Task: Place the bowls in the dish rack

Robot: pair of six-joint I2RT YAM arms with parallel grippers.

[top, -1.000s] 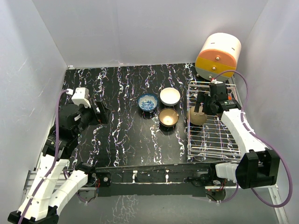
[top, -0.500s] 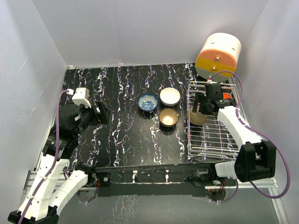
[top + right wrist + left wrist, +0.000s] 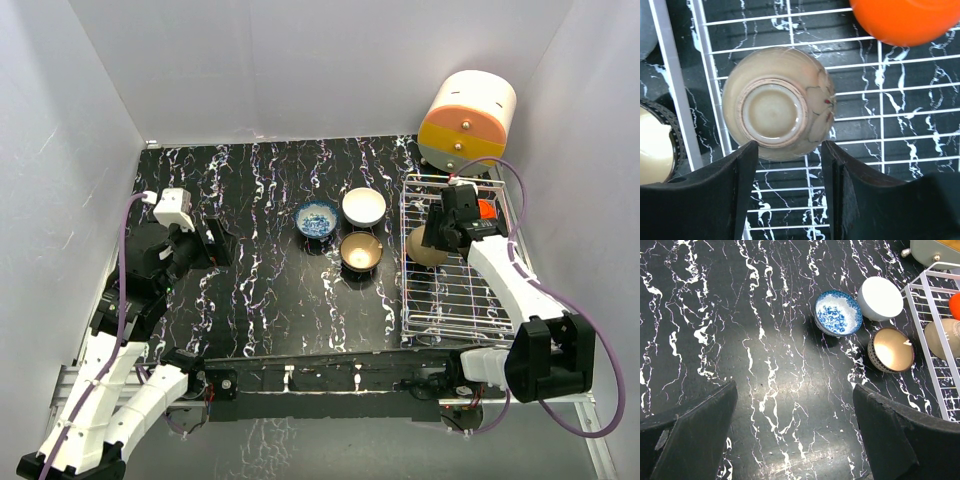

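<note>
The dish rack (image 3: 404, 300) stands at the right. A tan bowl (image 3: 424, 247) lies upside down in it, foot ring up (image 3: 777, 102), with an orange bowl (image 3: 484, 208) further back (image 3: 905, 20). My right gripper (image 3: 441, 232) is half closed over the rack, its fingertips (image 3: 742, 165) at the tan bowl. The blue-and-white bowl (image 3: 317, 218), the white bowl (image 3: 364, 206) and the gold-inside bowl (image 3: 360, 251) sit on the table left of the rack. My left gripper (image 3: 210, 243) is open and empty at the far left, above bare table (image 3: 795, 440).
An orange-and-cream drum-shaped box (image 3: 466, 118) stands behind the rack at the back right. White walls enclose the black marbled table (image 3: 260, 290). The rack's raised left rail (image 3: 672, 75) lies between the tan bowl and the gold-inside bowl (image 3: 655, 145).
My right gripper has come down a little and half closed at the tan bowl, which stays upside down in the rack. The left arm and the three bowls on the table have not moved.
</note>
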